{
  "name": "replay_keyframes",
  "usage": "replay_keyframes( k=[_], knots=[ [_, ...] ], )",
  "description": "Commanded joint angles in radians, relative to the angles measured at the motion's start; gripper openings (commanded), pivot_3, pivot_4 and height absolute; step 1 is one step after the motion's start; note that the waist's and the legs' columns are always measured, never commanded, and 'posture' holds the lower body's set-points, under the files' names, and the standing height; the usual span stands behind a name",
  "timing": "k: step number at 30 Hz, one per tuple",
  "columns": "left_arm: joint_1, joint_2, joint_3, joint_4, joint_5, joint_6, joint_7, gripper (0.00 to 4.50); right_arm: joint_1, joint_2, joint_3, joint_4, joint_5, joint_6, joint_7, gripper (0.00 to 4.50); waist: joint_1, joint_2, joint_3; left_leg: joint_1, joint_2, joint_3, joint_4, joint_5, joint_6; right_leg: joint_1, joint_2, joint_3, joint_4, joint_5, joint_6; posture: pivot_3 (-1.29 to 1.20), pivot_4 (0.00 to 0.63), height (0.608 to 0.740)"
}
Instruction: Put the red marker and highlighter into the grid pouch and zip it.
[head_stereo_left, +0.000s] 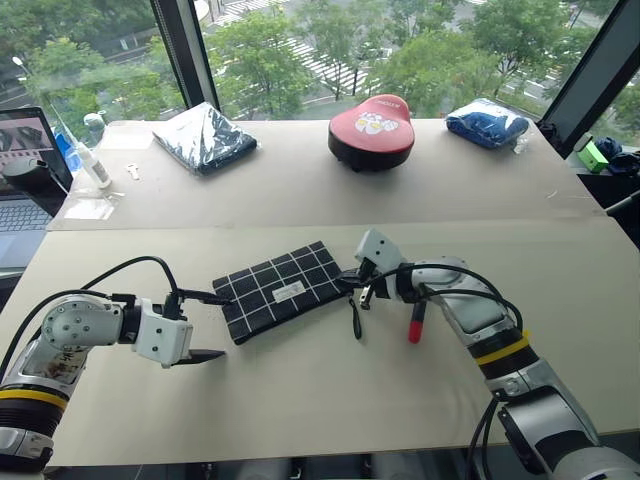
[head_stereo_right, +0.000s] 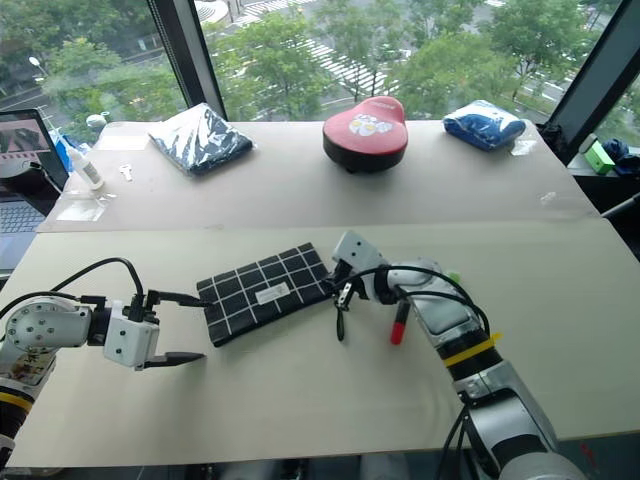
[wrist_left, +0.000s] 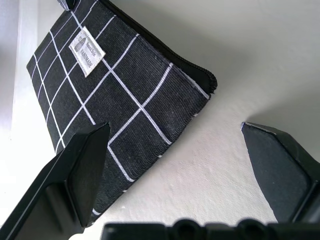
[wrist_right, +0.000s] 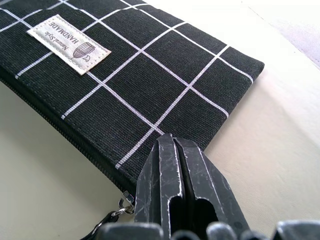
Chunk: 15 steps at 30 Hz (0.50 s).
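The grid pouch (head_stereo_left: 283, 290) lies flat at the middle of the table, black with white lines and a small white label (wrist_right: 68, 44). Its zipper edge looks closed in both wrist views. My right gripper (head_stereo_left: 362, 286) is shut, its tips at the pouch's right end beside the zipper pull, whose black strap (head_stereo_left: 355, 320) trails toward the front edge. The red marker (head_stereo_left: 417, 325) rests on the table under my right forearm. A sliver of lime green (head_stereo_right: 455, 277) behind that arm may be the highlighter, mostly hidden. My left gripper (head_stereo_left: 208, 326) stands open just off the pouch's left end, empty.
On the far table are a dark plastic-wrapped bundle (head_stereo_left: 205, 137), a red seat-shaped object (head_stereo_left: 372, 130) and a blue bundle (head_stereo_left: 487, 122). A laptop (head_stereo_left: 25, 170) and a small bottle (head_stereo_left: 92, 165) are at the far left. Bare tabletop lies in front of the pouch.
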Motion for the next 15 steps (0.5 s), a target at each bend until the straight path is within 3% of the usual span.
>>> replay_keyframes(
  k=[1,15],
  knots=[
    [-0.006,-0.002,-0.011,0.007,0.021,-0.015,0.024,4.5,0.01,-0.02,0.026,-0.006,-0.039,0.001,0.021,0.02,0.001,0.0,0.0,0.0,0.0,0.0,0.0,0.0,0.0,0.0,0.0,0.0,0.0,0.0,0.0,0.0,0.15,0.74],
    [-0.009,-0.097,-0.042,0.033,0.189,-0.199,0.232,4.5,0.008,-0.009,0.017,-0.009,-0.052,0.0,0.035,0.02,0.011,0.0,0.0,0.005,0.0,0.0,0.0,0.0,0.0,0.002,-0.001,-0.001,0.0,0.0,0.0,0.0,0.15,0.74]
  ],
)
